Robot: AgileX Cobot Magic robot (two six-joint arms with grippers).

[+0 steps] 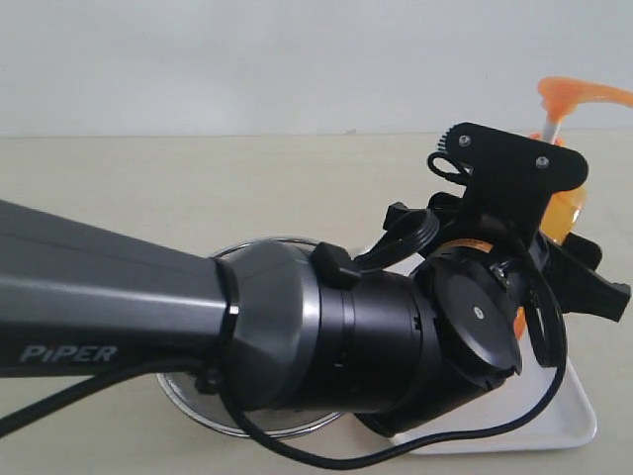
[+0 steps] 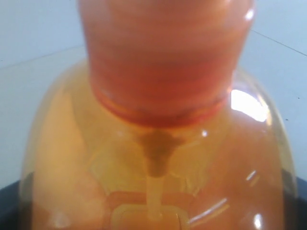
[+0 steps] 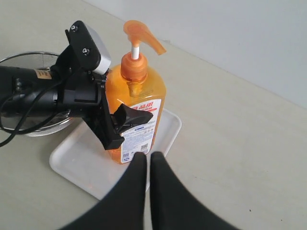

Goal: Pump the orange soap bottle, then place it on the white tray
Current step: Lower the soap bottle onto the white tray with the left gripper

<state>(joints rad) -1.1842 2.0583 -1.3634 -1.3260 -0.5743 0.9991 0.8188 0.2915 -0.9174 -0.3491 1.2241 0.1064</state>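
Our left gripper (image 3: 127, 120) clamps the orange soap bottle (image 3: 139, 91) between its jaws. The bottle stands upright on the white tray (image 3: 76, 163) below. Our right gripper (image 3: 145, 160) hovers nearby, fingers pressed together.

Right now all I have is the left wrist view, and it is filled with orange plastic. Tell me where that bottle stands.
Observer: The orange soap bottle stands upright on the white tray.
Operator: Report the left hand's grip.
Observer: The left hand clasps the bottle's body below the shoulder, with one finger lying across the label.
Operator: Now give me the right hand.
Observer: The right hand is shut and holds nothing. It points toward the foot of the bottle.
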